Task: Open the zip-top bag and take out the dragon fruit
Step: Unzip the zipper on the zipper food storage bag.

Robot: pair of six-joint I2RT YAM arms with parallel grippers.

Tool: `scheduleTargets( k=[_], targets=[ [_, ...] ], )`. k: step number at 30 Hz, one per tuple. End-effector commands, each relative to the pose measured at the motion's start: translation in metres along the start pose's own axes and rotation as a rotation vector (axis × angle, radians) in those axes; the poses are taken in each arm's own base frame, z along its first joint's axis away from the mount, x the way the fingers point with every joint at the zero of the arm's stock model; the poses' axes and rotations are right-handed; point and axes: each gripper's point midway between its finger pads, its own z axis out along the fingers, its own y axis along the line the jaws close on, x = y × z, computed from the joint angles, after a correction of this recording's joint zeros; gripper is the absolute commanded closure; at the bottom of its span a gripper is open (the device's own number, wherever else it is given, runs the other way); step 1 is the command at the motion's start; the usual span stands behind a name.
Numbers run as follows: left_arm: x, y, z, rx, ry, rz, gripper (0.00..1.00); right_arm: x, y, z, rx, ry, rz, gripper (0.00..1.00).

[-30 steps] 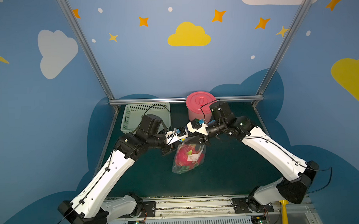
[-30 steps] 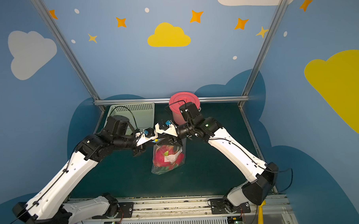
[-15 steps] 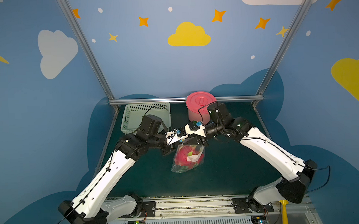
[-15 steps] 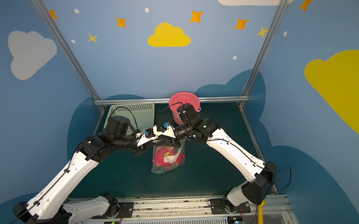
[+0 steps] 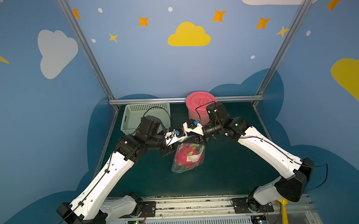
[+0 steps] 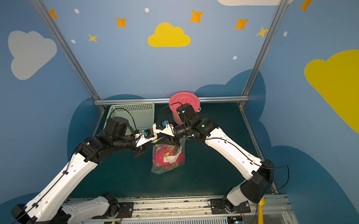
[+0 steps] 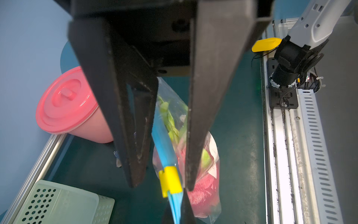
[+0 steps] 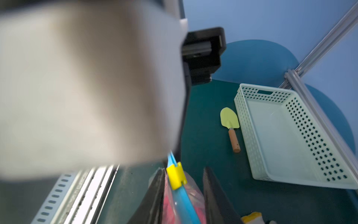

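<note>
Clear crinkly plastic, i.e. the zip-top bag [image 5: 188, 159], hangs mid-tabletop btwn the two arms, just in front of the pink lidded bucket [image 5: 198, 99]. Can't tell if its bottom rests on the dark green tabletop [image 5: 227, 166] or clears it. The left fingers [image 7: 186, 211] are pinched shut on the end of the light-blue zip strip [image 7: 164, 147], prob. as an anchor so the top edge is taut. The right fingers [image 8: 213, 194] stand part open, straddling the strip w/ the yellow slider tab [image 8: 175, 174] right at their tips. The tab touches one finger w/ a gap to the other, so it isn't clamped. This looks like a set-up to catch the tab & run it along the strip against the left-side hold. Holding the bag by its top prob. lets the fruit's weight pull the film down, away from the zip. Whether the mouth is parted anywhere can't be told. The bag itself is thin, glossy, wrinkled film, roomier than the fruit. The dragon fruit [image 5: 180, 157] sits low inside, magenta-red skin w/ green scale tips, and a white printed label [image 5: 193, 157] lies over it. Further out, a mint perforated basket [image 5: 133, 118] stands at the back left, and a small trowel [image 8: 230, 124], yellow-green blade & wooden handle, lies on the tabletop just beside it.
</note>
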Motion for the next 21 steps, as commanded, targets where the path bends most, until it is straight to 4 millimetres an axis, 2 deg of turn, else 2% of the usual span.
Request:
scheduleTargets(
  k=[1, 7, 14, 21],
  targets=[
    [-0.017, 0.004, -0.009, -0.034, -0.070, 0.046, 0.97, 0.002, 0.005, 0.003, -0.043, 0.010, 0.037, 0.78],
    [-0.015, 0.005, -0.007, -0.036, -0.070, 0.046, 0.97, 0.002, 0.016, 0.004, -0.080, 0.018, 0.033, 0.81],
    [-0.014, 0.007, -0.004, -0.044, -0.066, 0.042, 0.96, -0.008, 0.024, 0.002, -0.101, 0.002, 0.058, 0.77],
    [-0.014, 0.008, -0.003, -0.046, -0.068, 0.034, 0.97, -0.016, 0.025, 0.006, -0.086, -0.008, 0.091, 0.77]
  ],
)
